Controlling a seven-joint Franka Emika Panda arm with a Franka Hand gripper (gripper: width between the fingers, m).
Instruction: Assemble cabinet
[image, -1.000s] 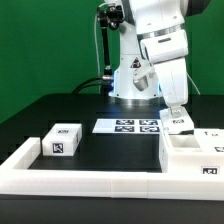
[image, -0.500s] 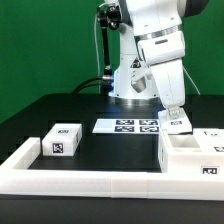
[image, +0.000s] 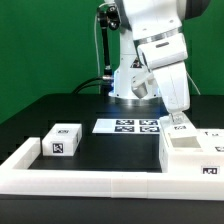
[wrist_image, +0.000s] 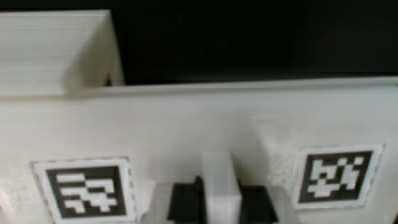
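Note:
The cabinet body (image: 192, 156) is a white open box at the exterior view's right, with tags on its front. My gripper (image: 179, 117) hangs over its back left corner, shut on a white tagged cabinet panel (image: 181, 127) that sits at the box's top. In the wrist view the dark fingers (wrist_image: 187, 203) of the gripper (wrist_image: 222, 203) clamp a raised white ridge on that panel (wrist_image: 214, 120), with one tag on either side. A small white tagged box (image: 62, 140) lies apart at the exterior view's left.
The marker board (image: 128, 126) lies flat in the middle in front of the robot base. A long low white rail (image: 80, 178) runs along the table's front and up the left side.
My gripper has moved down and slightly to the exterior view's right with the panel, closer onto the cabinet body. The small box has not moved.

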